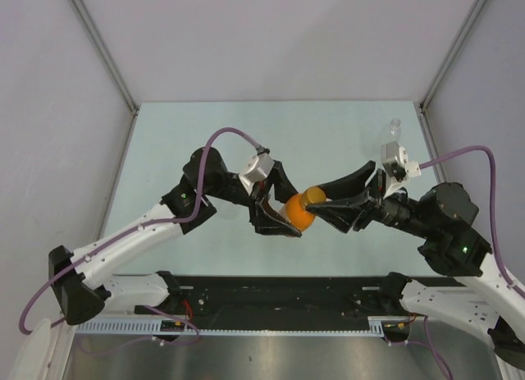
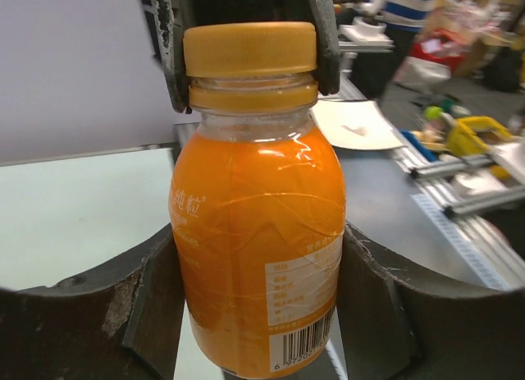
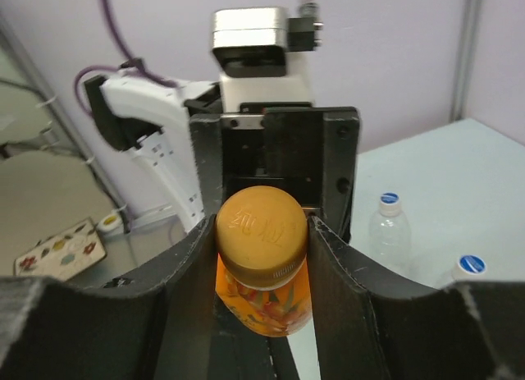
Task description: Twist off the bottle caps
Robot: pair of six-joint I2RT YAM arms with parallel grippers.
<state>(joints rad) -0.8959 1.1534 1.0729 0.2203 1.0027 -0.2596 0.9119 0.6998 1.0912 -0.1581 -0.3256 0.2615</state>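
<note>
The orange bottle (image 2: 254,232) is held in the air between both arms, above the table's middle (image 1: 300,216). My left gripper (image 2: 258,273) is shut on its body, one finger on each side. My right gripper (image 3: 262,232) is shut on the orange cap (image 3: 262,224), and its dark fingers (image 2: 324,43) flank the cap (image 2: 250,49) in the left wrist view. The cap sits on the bottle's neck. In the top view the left gripper (image 1: 283,220) and the right gripper (image 1: 318,203) meet at the bottle.
Two clear bottles with blue caps (image 3: 388,228) (image 3: 469,269) stand on the table beyond the right gripper. One clear bottle (image 1: 394,132) shows at the far right of the pale table (image 1: 205,134). Grey walls enclose the table.
</note>
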